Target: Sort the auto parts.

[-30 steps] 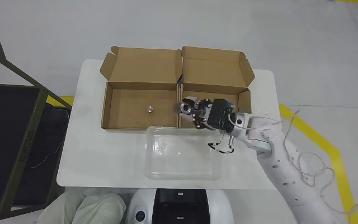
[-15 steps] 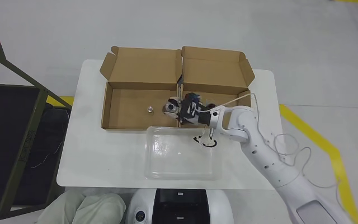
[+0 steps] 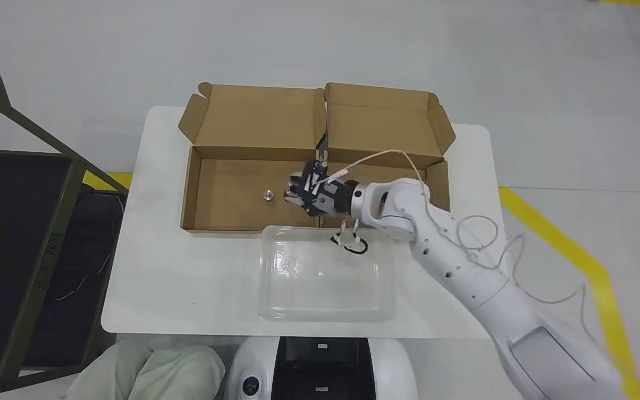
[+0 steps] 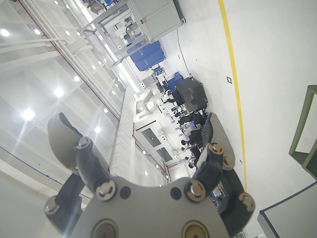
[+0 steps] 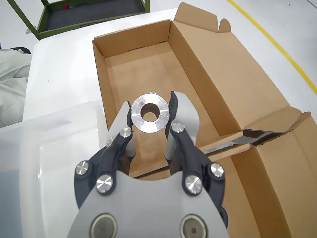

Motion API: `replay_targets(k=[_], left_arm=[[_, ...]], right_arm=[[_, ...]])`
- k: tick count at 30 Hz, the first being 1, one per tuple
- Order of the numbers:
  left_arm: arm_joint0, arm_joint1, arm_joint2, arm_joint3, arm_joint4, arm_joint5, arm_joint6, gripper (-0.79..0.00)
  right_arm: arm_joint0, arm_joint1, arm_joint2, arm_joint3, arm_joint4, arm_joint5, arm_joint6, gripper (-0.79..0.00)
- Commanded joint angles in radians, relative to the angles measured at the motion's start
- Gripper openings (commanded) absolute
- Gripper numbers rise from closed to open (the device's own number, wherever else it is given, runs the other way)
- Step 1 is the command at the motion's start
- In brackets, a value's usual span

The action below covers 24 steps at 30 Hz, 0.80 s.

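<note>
A white table point(image 3: 150, 270) was seen carrying two open cardboard boxes side by side, their lids folded back away from the robot. The left box point(image 3: 190, 195) and the right box point(image 3: 437, 185) were set wall to wall. A clear plastic tray point(image 3: 270, 300) was placed on the near side, its far rim just beside the boxes' near walls. The right arm was stretched across the tray's far corner, and the right gripper point(image 3: 303, 189) was held above the left box, close to the shared walls. In the right wrist view the right gripper point(image 5: 150, 102) was seen pinching a metal ring point(image 5: 135, 118) by its outer edge, hole facing the camera. A long stretch of bare box floor point(image 5: 138, 70) was left open beyond it. A small metal part point(image 3: 268, 194) lay on that floor, near the ring but apart. The left gripper point(image 4: 135, 125) was turned toward the room, its fingers spread wide with nothing between them.
</note>
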Motion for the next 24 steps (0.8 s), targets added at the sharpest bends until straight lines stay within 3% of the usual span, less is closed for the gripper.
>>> replay_targets(k=[1,24], left_arm=[[0.000,0.000,0.000,0.000,0.000,0.000,0.000,0.000],[0.000,0.000,0.000,0.000,0.000,0.000,0.000,0.000]], right_arm=[[0.015,-0.011,-0.014,0.026,0.002,0.008,0.004,-0.785],[0.154,-0.149,-0.147,0.338,0.028,0.035,0.017,-0.785]])
